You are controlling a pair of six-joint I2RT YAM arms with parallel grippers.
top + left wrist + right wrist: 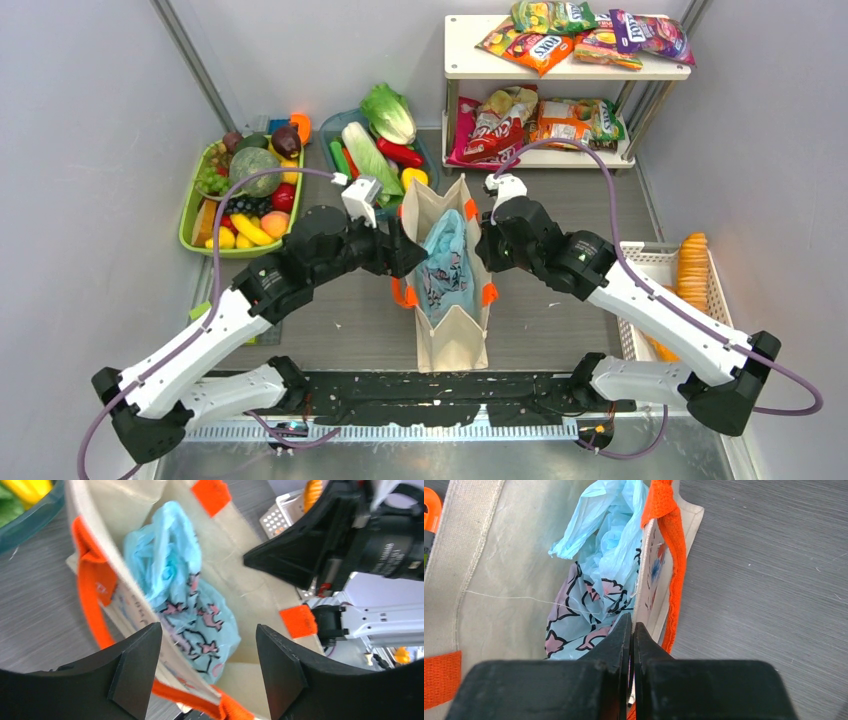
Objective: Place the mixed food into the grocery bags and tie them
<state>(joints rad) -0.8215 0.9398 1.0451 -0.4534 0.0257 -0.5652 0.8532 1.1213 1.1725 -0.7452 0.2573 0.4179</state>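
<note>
We see the canvas tote (452,345) at centre with the light-blue plastic bag (447,265) inside, the left gripper (207,630) spread astride its left rim, the right gripper (631,622) pressed together on its right rim, and the snack packets (540,47) shelved upper right.

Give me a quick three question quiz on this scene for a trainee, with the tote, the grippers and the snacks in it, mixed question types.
1. True or false: the light-blue plastic bag lies inside the canvas tote.
2. Which gripper stands open? A) the left gripper B) the right gripper
3. Fill in the gap: the snack packets lie on a white ____ behind the tote.

Key
1. True.
2. A. Its fingers stand apart over the tote's rim, while the right one is shut on the opposite rim.
3. shelf
</note>
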